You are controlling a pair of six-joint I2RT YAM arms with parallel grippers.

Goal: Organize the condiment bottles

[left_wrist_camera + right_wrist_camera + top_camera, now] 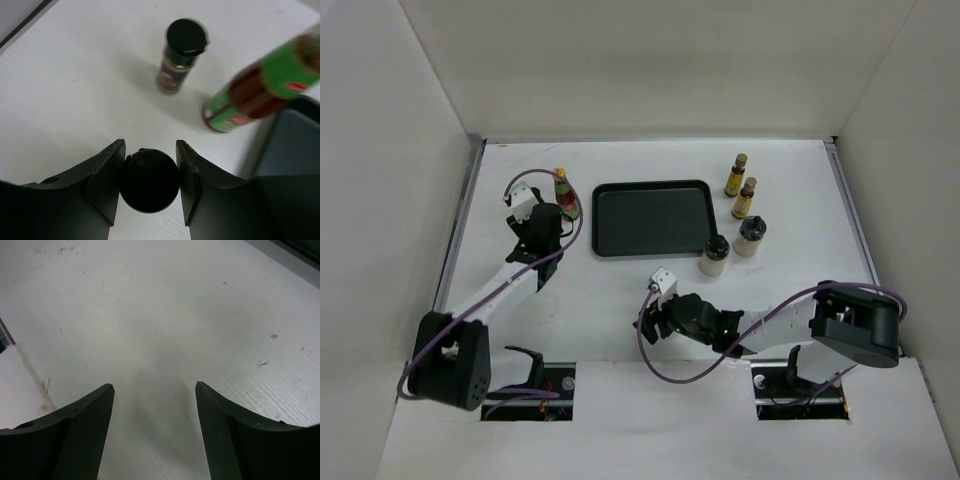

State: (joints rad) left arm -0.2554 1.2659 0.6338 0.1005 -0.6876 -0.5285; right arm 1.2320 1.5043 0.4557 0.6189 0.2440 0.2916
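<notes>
top view: we note the left fingers (548, 218) at the far left of the desk (620, 300), just beside the red bottle (563, 192). black tray (653, 217) lies mid-desk. two slim yellow-labelled bottles (736, 175) (747, 198) and two pale jars (751, 237) (715, 255) stand right of it. right fingers (655, 322) sit nearer the front, apart from every bottle.

left wrist: we see the left fingers (107, 170) pinching the black cap of a short dark bottle (150, 182). a second short dark bottle (180, 55) and the red bottle (260, 87) stand beyond.

right wrist: right fingers (85, 425) spread wide over the desk (160, 315).
</notes>
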